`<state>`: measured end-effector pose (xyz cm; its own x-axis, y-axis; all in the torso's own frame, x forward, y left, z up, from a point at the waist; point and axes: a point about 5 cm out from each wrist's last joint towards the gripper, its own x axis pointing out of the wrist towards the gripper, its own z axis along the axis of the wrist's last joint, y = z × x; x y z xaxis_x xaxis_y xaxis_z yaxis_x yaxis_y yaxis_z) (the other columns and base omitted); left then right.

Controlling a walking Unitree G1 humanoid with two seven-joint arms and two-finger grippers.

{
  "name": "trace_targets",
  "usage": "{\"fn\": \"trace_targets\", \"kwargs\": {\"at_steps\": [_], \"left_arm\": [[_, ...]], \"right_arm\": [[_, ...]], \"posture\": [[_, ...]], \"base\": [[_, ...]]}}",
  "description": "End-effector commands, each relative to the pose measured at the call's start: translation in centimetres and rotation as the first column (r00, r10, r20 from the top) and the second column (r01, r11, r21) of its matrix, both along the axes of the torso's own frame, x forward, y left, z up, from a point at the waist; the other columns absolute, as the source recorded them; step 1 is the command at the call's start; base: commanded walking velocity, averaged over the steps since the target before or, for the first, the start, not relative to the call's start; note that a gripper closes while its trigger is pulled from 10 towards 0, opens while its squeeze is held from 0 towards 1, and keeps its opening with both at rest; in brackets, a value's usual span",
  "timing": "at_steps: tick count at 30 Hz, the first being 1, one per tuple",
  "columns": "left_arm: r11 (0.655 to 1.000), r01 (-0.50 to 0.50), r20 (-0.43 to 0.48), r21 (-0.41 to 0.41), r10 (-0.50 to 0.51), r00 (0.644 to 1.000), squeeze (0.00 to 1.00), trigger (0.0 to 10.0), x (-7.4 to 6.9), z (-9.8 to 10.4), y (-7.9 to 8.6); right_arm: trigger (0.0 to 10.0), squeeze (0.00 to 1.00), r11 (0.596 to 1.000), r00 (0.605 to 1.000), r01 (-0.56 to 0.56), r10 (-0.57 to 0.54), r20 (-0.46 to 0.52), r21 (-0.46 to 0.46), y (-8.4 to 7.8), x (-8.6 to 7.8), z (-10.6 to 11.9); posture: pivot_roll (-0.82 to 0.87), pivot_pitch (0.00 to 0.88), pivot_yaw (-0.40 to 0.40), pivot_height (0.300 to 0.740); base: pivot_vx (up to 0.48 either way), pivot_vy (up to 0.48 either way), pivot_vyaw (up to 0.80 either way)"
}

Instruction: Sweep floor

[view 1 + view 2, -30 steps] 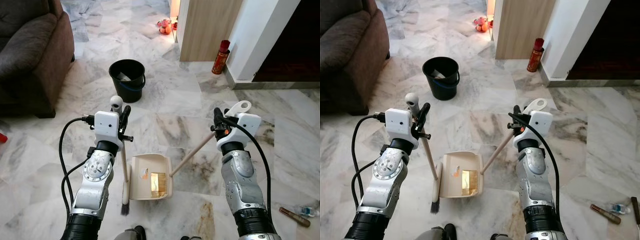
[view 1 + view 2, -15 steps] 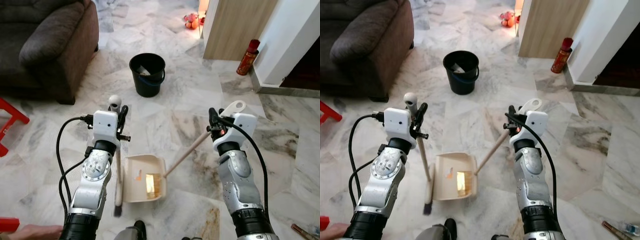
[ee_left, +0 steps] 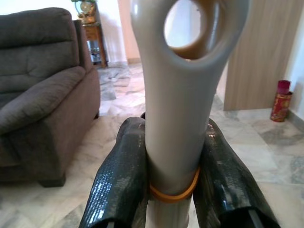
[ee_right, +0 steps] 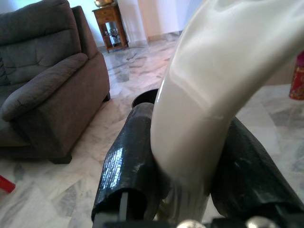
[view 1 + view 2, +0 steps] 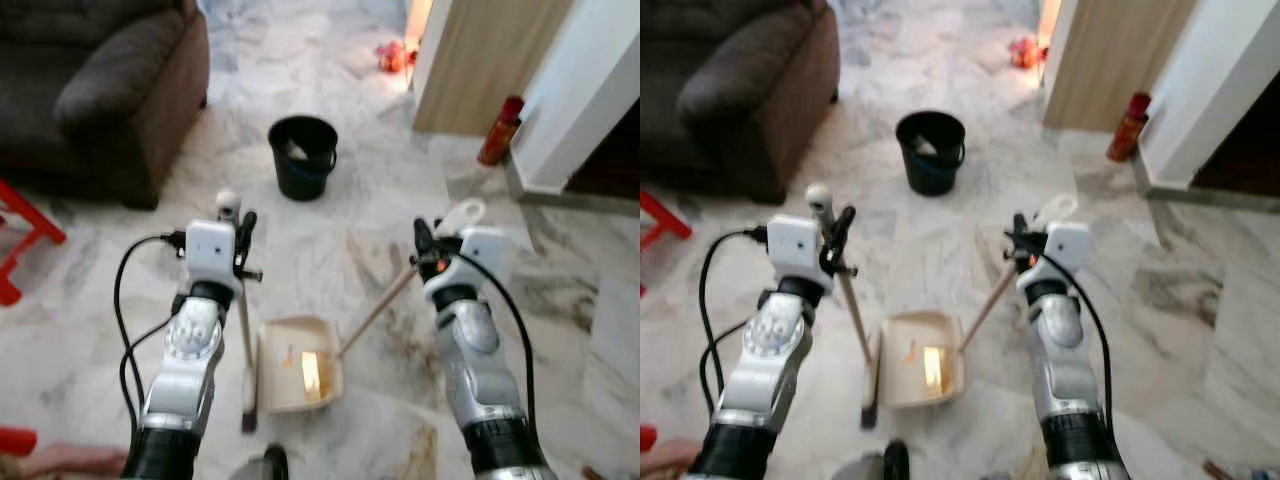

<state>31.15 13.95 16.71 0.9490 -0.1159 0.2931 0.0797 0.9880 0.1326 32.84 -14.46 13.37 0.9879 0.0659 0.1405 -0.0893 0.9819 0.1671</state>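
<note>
Silver arms raised forward, left end effector clamped on broom, right end effector gripping dustpan handle

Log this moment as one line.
left tool: holds broom | right tool: holds dustpan | bucket ahead

Head views down, wrist close-ups

Bucket ahead, probably open floor before it.
</note>
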Motion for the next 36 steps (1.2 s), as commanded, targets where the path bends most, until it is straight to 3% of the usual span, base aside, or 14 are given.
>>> {"fn": "trace_targets", "kwargs": {"at_steps": [1, 36], "left_arm": [[1.0, 0.016, 0.031, -0.016, -0.015, 0.999, 0.0, 10.0, -0.02, 0.67, -0.32], [1.0, 0.013, 0.023, -0.008, -0.013, 1.0, 0.0, 10.0, 0.08, 0.65, -0.25]], "right_arm": [[10.0, 0.0, 1.0, 0.998, -0.008, 0.007, 0.056, 0.022, 0.11, 0.06, 1.24], [10.0, 0.0, 0.999, 0.998, -0.034, 0.034, 0.051, 0.012, 0.53, -0.02, 1.14]], "posture": [[0.05, 0.172, -0.03, 0.74], [0.05, 0.188, -0.028, 0.74]], "base": [[0.277, 0.0, 0.0], [0.297, 0.0, 0.0]]}}
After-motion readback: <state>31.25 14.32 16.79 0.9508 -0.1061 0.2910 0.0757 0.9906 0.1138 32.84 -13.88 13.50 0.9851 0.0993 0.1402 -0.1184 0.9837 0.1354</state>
